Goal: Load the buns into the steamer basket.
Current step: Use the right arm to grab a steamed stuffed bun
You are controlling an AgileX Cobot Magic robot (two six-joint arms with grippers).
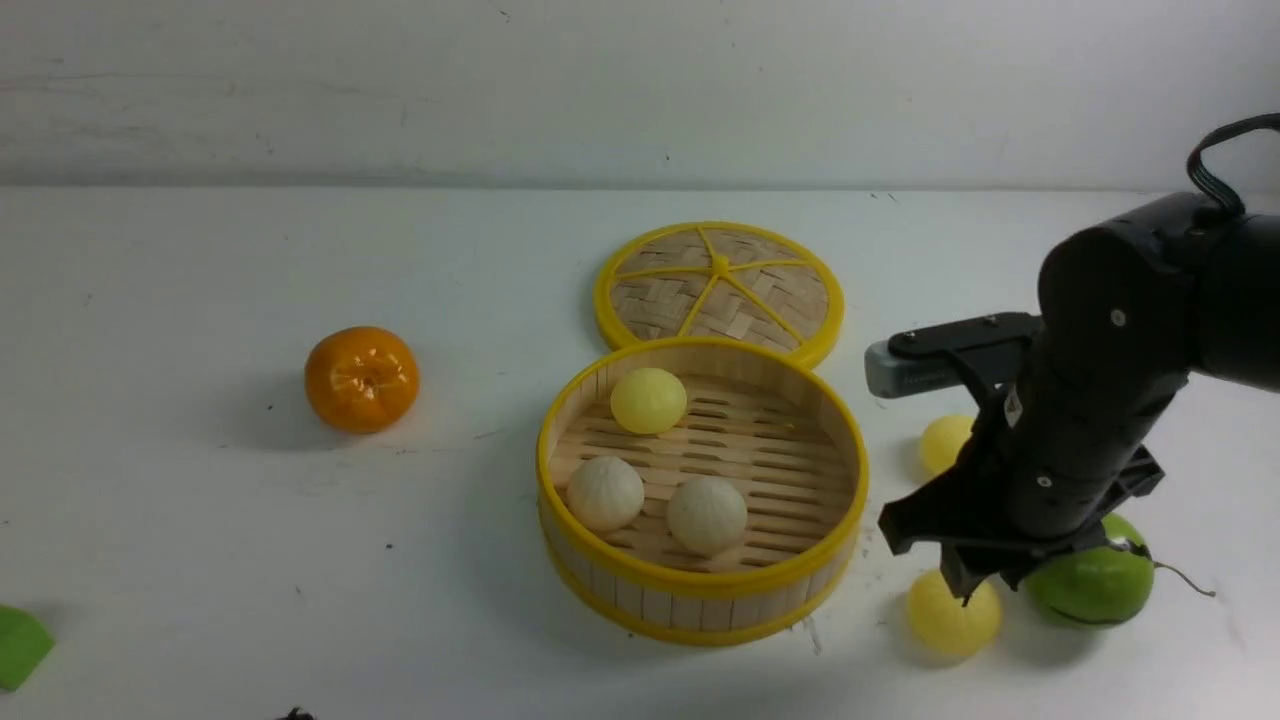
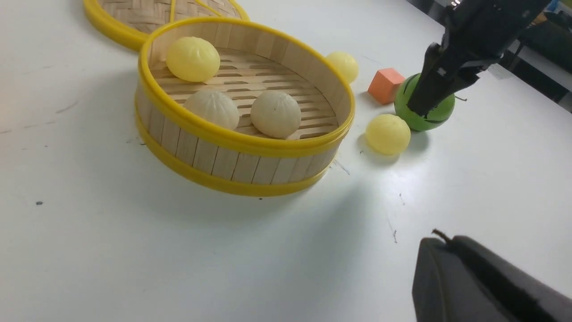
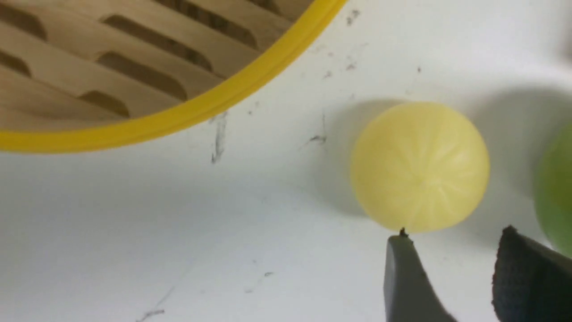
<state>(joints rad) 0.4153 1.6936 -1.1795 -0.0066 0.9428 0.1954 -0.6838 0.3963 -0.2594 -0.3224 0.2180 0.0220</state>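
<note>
We hold our right gripper (image 1: 985,588), jaws parted and empty, just above the near pale yellow round bun (image 1: 945,628), ready to straddle it. Our left gripper (image 2: 447,250) rests closed, unneeded here.

Pretty sure this is a robotics lab bench, not anyone's kitchen. There's a plain white worktop (image 1: 200,500) covered in scuffs and little dark marks, a bare white wall (image 1: 400,90) behind it, and a black robot arm (image 1: 1110,400) hanging over the whole thing. The "food" looks plastic too: a glossy orange (image 1: 361,378), a green ball (image 1: 1095,585), plus a random orange block (image 2: 386,85). Some dark furniture (image 2: 552,44) shows past the worktop's edge in the left wrist view.
</note>
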